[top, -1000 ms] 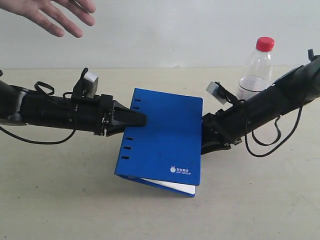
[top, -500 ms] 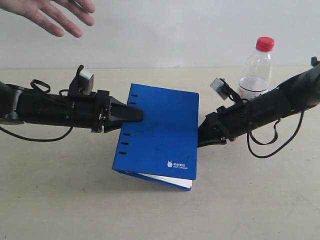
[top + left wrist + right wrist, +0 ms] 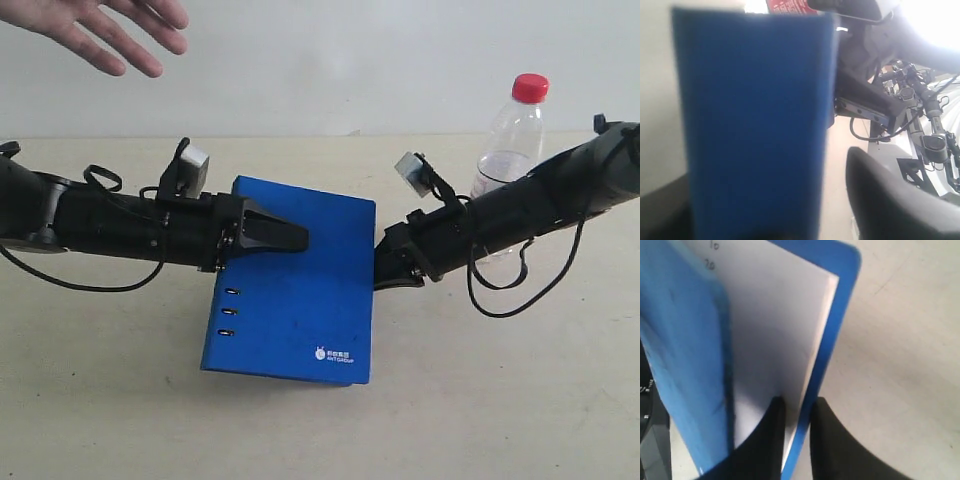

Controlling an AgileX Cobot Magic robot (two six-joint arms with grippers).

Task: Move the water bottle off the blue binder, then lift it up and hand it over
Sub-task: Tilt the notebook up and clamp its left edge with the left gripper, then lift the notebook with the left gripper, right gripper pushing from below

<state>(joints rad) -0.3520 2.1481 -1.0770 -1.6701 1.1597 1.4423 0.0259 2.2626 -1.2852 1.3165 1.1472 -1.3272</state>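
The blue binder (image 3: 295,295) hangs between my two grippers, over the table. My left gripper (image 3: 300,240) straddles its spine edge. In the left wrist view the binder (image 3: 755,120) fills the space between the fingers, and a strip of table shows beside one finger (image 3: 890,200). My right gripper (image 3: 380,275) is shut on the opposite edge. There it pinches the blue cover (image 3: 832,340) next to white pages (image 3: 775,325), the right gripper (image 3: 797,402) clamping it. The water bottle (image 3: 515,135) stands upright behind the right arm, off the binder.
A person's open hand (image 3: 100,30) hovers at the top left above the left arm. Cables loop under both arms. The bottle's red label (image 3: 790,6) and the right arm (image 3: 865,100) show beyond the binder in the left wrist view.
The binder has shifted left and levelled out, and its lower cover no longer hangs open. My left finger reaches further over it. The right gripper followed leftward.
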